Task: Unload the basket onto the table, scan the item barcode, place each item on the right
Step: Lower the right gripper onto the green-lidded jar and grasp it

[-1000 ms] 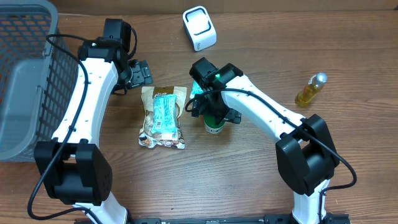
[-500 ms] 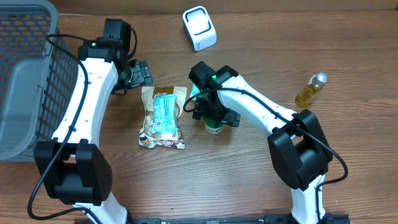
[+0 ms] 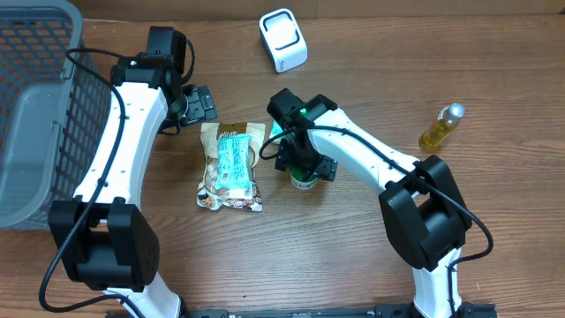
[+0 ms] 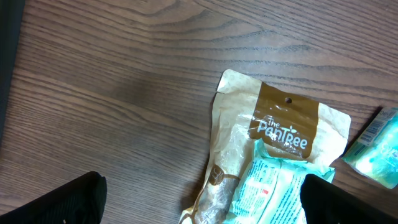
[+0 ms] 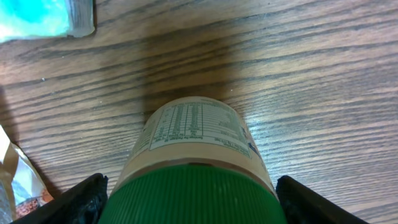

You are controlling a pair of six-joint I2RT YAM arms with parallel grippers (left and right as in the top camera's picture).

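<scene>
Green-capped jar (image 5: 196,134) beside the snack pouch (image 3: 231,165) — rigid, smooth, likely light; grip its cap (image 5: 186,183). Right gripper (image 5: 193,194) jaws flank it, contact unclear — left gripper (image 4: 205,199) jaws apart.

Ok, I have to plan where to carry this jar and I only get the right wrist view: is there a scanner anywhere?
Observer: Yes, a white scanner stands on the far side, well beyond the jar.
Operator: Is the other arm in my way?
Observer: No. The left tool hangs open and empty off to the left, by the far end of the snack bag.
Operator: Anything else waiting to be scanned?
Observer: A yellow bottle sits out to the jar's right.
</scene>
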